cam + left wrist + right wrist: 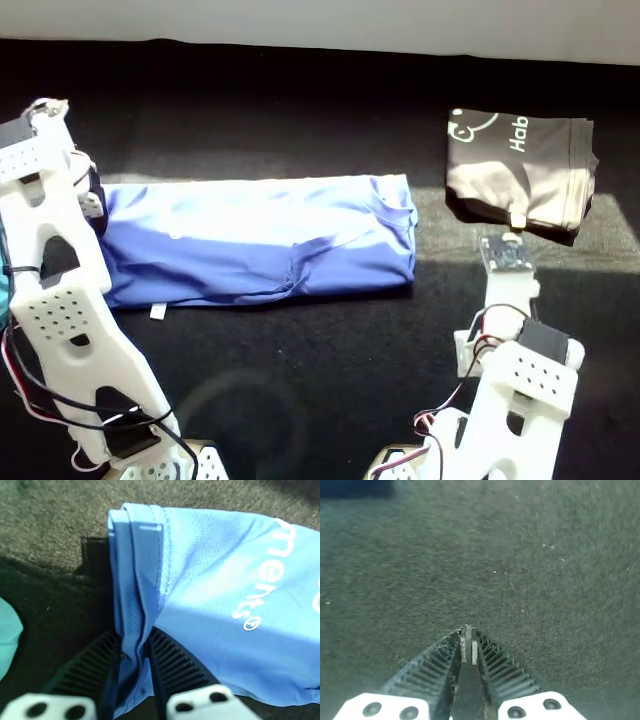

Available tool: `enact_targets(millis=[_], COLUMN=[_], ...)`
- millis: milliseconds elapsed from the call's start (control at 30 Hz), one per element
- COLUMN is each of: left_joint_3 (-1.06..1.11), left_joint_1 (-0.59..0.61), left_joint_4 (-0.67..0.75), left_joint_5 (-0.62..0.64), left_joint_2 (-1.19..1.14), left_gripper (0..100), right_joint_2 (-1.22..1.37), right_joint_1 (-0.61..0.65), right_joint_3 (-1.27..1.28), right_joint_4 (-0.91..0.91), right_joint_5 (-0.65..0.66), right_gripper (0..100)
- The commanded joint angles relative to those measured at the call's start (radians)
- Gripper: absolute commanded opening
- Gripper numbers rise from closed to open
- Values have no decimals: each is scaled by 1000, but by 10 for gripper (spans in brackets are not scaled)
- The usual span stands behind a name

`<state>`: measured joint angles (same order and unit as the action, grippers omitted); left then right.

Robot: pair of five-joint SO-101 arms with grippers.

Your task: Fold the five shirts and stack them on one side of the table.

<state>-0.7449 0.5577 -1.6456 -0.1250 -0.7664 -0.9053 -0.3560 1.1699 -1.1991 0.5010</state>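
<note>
A blue shirt (pixel 260 250) lies folded into a long band across the middle of the black table. My left gripper (pixel 93 205) is at the shirt's left end. In the left wrist view it (pixel 132 650) is shut on the layered edge of the blue shirt (pixel 225 605). A dark shirt (pixel 520 175) with white print lies folded at the back right. My right gripper (pixel 510 235) sits just in front of that folded shirt. The right wrist view has it (pixel 468 640) shut with nothing in it, above bare black cloth.
A teal cloth (pixel 7 635) lies beside the blue shirt's left end, at the table's left edge (pixel 3 290). Black cloth (pixel 300 380) covers the table in front of the blue shirt. A pale wall (pixel 400 20) runs along the back.
</note>
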Motion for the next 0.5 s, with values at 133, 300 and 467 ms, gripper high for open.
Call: enact_targets(millis=[133,300,467], left_joint_3=[-4,77,165], left_joint_1=[-136,-292,-463], left_joint_4=[-120,-120,-117], left_joint_5=[-2,69,133], left_joint_2=[131,197,254], left_gripper=[9,9,9], right_joint_2=[-25,-27,-27], right_joint_1=[-136,-182,-185], right_joint_3=[213,395,383], right_joint_4=[277,444,452], right_joint_5=[14,12,-75], right_gripper=[6,6,6])
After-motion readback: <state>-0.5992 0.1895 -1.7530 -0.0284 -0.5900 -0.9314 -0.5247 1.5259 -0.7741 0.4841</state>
